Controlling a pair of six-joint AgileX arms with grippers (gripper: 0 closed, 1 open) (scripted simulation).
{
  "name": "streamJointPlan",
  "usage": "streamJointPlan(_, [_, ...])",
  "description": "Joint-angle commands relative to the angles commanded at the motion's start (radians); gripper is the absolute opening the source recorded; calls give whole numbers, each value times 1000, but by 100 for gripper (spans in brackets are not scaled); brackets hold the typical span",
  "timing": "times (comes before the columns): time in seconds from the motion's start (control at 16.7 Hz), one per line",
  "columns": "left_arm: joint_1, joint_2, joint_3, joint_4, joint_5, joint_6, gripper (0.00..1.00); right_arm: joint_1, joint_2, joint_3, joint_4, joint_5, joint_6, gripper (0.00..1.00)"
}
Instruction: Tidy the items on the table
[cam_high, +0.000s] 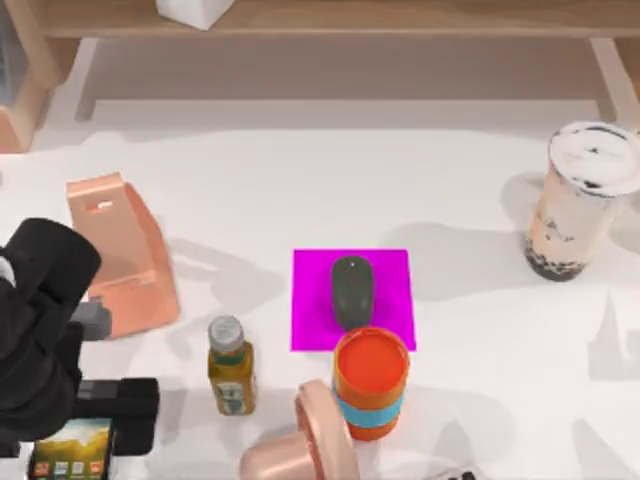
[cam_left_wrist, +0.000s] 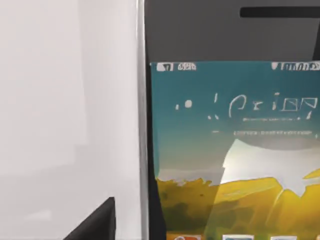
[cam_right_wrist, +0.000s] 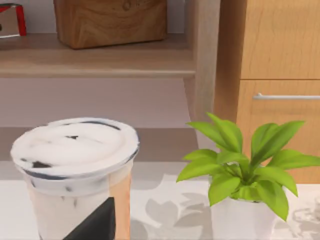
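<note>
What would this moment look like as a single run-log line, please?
left gripper: low at table's left-front corner, at smartphone | mouse: on magenta mat | bubble tea: upright, right side

The top view looks down at a slant on the large plain white worktop (cam_high: 300, 180). The left wrist view is very near the dark-framed smartphone with colourful screen (cam_left_wrist: 230, 150), also at the top view's lower left. The right wrist view faces level toward the clear lidded bubble tea cup (cam_right_wrist: 75, 170), shared with the top view.
</note>
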Motion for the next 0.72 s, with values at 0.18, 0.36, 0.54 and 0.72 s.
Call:
streamJointPlan(0.18, [3,50,-55,106,0,3,100,0,0,0,0,0,0,100])
streamJointPlan(0.36, [3,63,-69,131,0,4,100,0,0,0,0,0,0,100])
streamJointPlan(0.54, [3,63,-69,131,0,4,92,0,0,0,0,0,0,100])
streamJointPlan(0.72, [3,63,-69,131,0,4,70,0,0,0,0,0,0,100])
